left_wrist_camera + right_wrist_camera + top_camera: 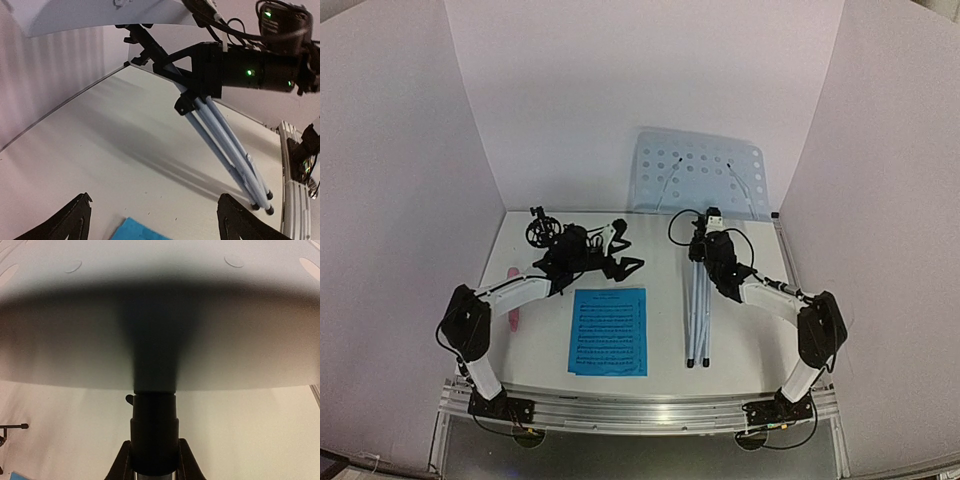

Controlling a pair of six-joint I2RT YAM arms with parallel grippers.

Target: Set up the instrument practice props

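Observation:
The pale-blue perforated music stand [698, 172] leans tilted at the back, its folded silver legs [698, 312] running toward me on the table. My right gripper [705, 238] is shut on the stand's black collar [154, 432], one finger [121, 462] on each side, under the desk [160, 315]. My left gripper [620, 258] is open and empty, just above the table beyond the blue sheet music [610, 331]; the sheet's corner [142, 231] shows between its fingertips [75, 220]. I cannot tell one page from two. The pink microphone [512, 298] lies at the left. The black tripod mic mount [540, 231] stands behind my left gripper.
White walls close in the table on the left, back and right. A metal rail [640, 408] runs along the near edge by the arm bases. In the left wrist view the stand legs [230, 155] cross the table, with the right arm [260, 70] above them.

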